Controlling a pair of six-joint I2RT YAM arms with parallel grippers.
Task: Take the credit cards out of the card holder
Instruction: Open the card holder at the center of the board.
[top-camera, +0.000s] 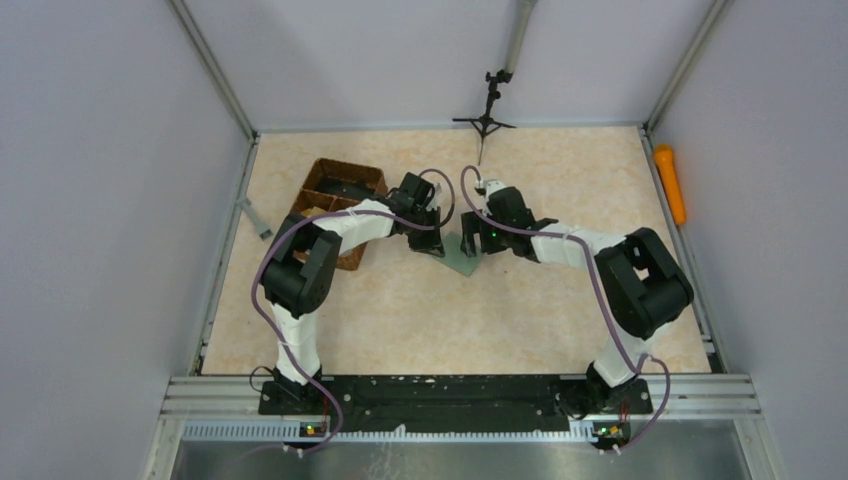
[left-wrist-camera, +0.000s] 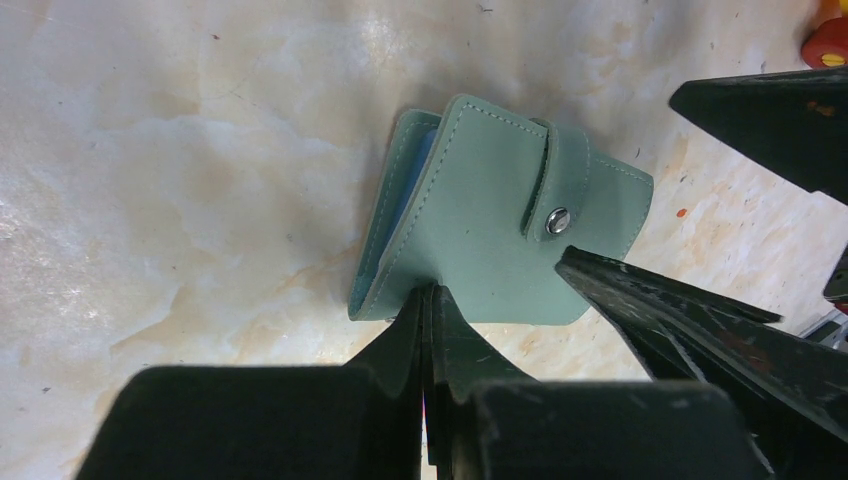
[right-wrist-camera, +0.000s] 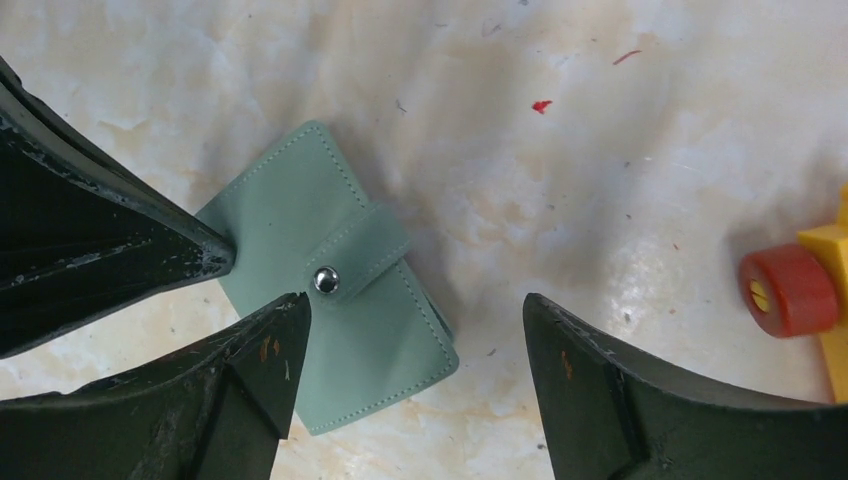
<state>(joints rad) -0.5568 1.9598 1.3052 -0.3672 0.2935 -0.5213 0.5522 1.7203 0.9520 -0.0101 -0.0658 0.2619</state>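
Legible markings: none found.
I read no text, brand, number or sign in any of my three views; the card holder (left-wrist-camera: 480, 230) shows only stitching and a plain metal snap (left-wrist-camera: 557, 221).

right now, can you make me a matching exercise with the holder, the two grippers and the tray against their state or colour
Things:
1. holder
2. left gripper
3. right gripper
4. tray

States:
a. fingers wide apart
b. fingers together
c. green, snapped closed
d. brown, left of the holder

Pairs: 1-c, 2-b, 3-a, 4-d
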